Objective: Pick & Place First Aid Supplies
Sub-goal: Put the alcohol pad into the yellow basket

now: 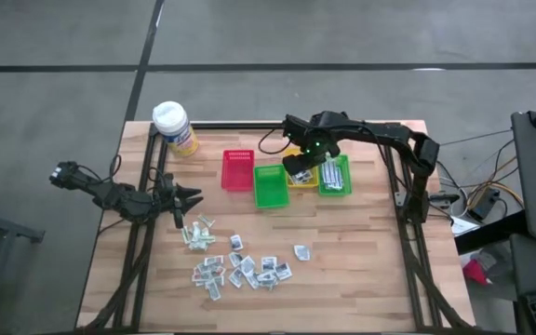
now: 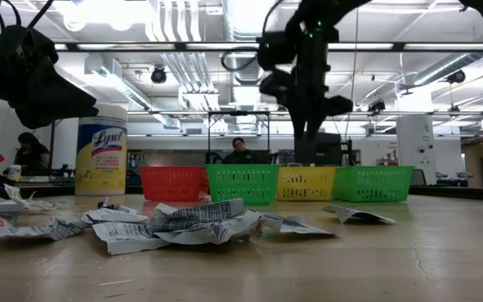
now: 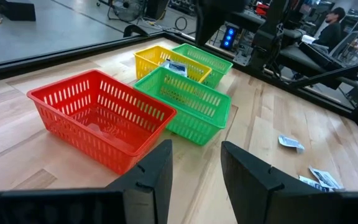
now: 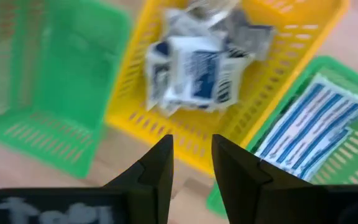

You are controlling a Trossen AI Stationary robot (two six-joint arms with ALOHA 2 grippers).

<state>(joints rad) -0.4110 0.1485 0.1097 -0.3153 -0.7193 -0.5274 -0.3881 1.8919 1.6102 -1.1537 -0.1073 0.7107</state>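
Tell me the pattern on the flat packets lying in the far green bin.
White strips with blue stripes, clearest in the right wrist view.

Grey concrete floor [image 1: 249, 33], bright ceiling lights [image 2: 99, 10], exposed ducts [image 2: 174, 67], person seated at desk [image 2: 240, 151]

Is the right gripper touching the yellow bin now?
Apart. The right wrist view shows the right gripper open above the yellow bin, nothing between its fingers; the low view shows it well above the bins.
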